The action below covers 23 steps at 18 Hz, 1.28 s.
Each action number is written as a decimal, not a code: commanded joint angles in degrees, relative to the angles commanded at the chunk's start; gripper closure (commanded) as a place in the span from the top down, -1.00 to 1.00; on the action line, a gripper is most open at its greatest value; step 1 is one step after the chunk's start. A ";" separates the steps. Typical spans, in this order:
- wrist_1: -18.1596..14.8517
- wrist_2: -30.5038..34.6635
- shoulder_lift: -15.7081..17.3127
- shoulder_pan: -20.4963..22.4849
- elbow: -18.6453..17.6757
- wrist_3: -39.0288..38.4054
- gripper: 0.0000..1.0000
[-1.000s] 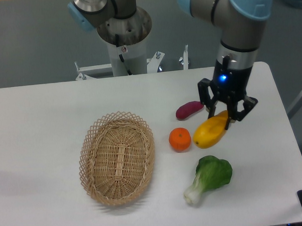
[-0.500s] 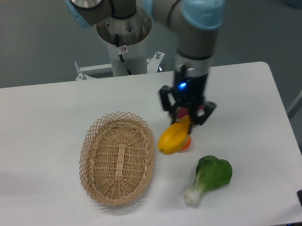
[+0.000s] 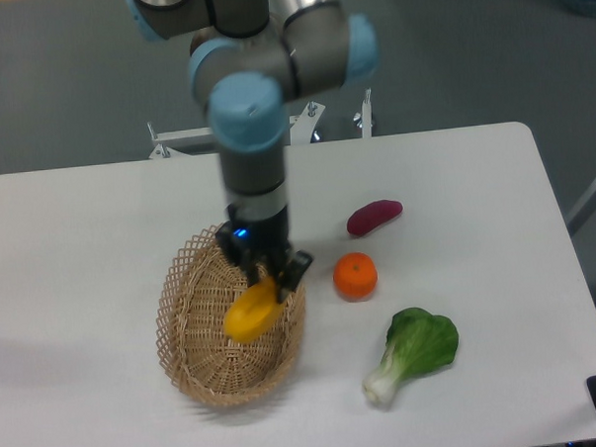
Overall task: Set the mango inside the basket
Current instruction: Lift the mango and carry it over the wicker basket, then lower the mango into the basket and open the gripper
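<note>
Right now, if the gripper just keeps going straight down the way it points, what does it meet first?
Likely the basket floor. The gripper points down over it, shut on the mango, which would touch the weave first. Height above is unclear.

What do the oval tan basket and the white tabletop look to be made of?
The oval tan basket looks like woven wicker or rattan: interlaced strands and an open lattice rim, matte. The white tabletop looks like a smooth laminate or painted board with a faint sheen; its core cannot be told.
</note>
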 joint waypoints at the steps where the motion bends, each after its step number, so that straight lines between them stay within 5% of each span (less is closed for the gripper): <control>1: 0.17 0.27 -0.70 -0.53 0.09 0.00 -0.28; 15: 1.06 0.72 -4.84 -2.47 -0.53 0.53 -0.23; 18: 1.06 0.63 -4.84 -2.47 -0.35 0.70 0.30; 20: 1.06 0.63 -4.75 -2.47 -0.09 0.70 0.87; 23: 1.23 0.63 -4.40 -2.47 0.44 0.62 1.00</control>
